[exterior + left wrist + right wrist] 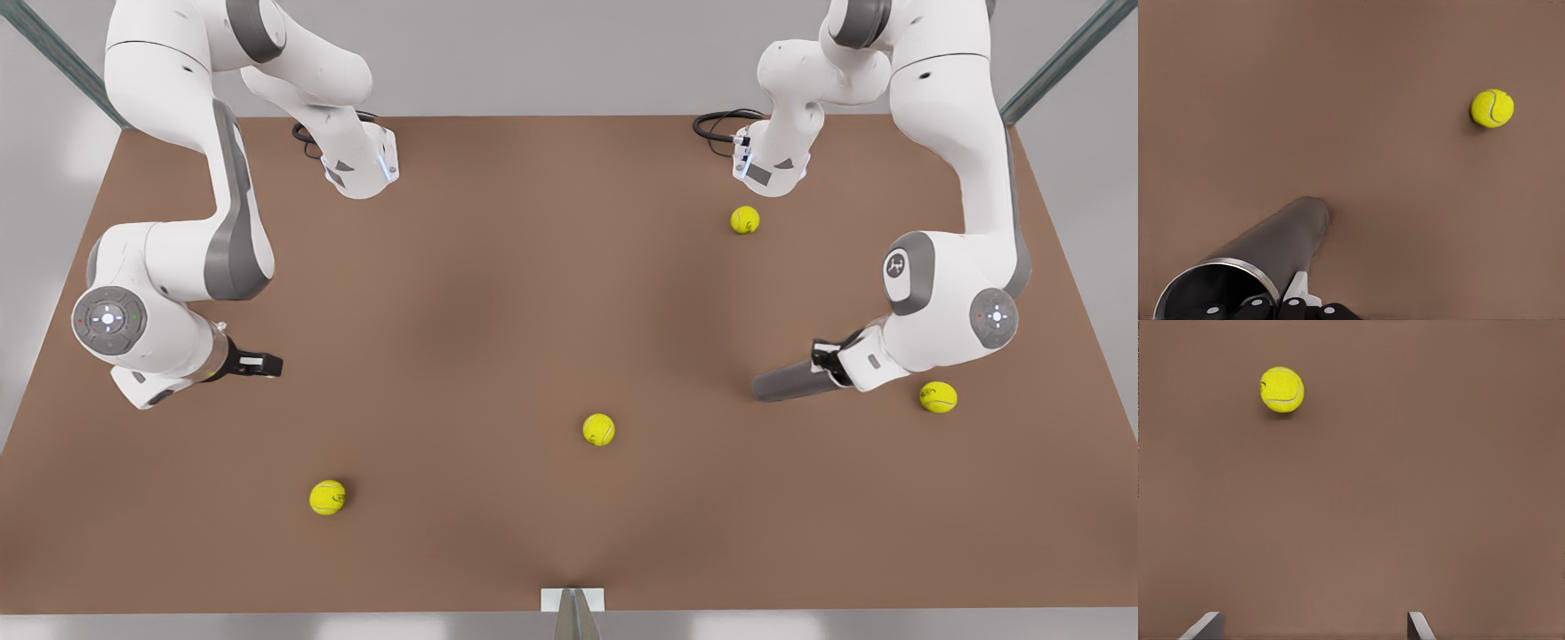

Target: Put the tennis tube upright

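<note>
— Front view first: where is the tennis tube [789, 383]?
— Lying tilted on the brown surface [498, 293], its hollow end clamped in the left gripper [829, 360].
— The right gripper [267, 364]?
— Spread wide, holding nothing, well apart from the tube.

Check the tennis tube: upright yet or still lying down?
Lying down: the tennis tube stretches along the table, its hollow end at the left gripper.
</note>
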Controlling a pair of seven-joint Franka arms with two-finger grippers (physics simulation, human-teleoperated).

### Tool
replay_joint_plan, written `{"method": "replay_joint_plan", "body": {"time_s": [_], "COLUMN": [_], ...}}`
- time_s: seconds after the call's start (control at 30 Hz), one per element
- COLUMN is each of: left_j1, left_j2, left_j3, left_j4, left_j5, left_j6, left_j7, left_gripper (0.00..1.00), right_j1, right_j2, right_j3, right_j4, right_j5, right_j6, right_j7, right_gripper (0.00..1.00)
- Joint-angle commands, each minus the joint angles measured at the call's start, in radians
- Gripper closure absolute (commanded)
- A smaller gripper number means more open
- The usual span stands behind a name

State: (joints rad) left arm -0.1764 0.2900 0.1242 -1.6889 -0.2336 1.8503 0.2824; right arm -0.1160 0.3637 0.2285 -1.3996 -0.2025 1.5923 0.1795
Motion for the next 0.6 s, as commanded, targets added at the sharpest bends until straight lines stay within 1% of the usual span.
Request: {"method": "replay_joint_plan", "body": {"time_s": [0.0, 0.53, 0.57], "left_j1": [0.000, 0.002, 0.002], "left_j2": [0.000, 0.044, 0.044], "left_j3": [0.000, 0.012, 0.012], "left_j4": [0.000, -0.002, -0.002], "left_j5": [0.034, 0.051, 0.051], "left_j6": [0.000, 0.027, 0.026], "left_j7": [0.000, -0.037, -0.037], "left_gripper": [0.79, 0.79, 0.44], "right_j1": [0.001, -0.001, -0.001], "right_j2": [0.000, 0.000, 0.000], "right_j3": [0.000, 0.000, 0.000], "right_j4": [-0.001, 0.001, 0.001], "right_j5": [0.000, 0.000, 0.000], "right_j6": [0.000, 0.000, 0.000], "right_j7": [0.002, 0.000, 0.000], "right_gripper": [0.00, 0.00, 0.00]}}
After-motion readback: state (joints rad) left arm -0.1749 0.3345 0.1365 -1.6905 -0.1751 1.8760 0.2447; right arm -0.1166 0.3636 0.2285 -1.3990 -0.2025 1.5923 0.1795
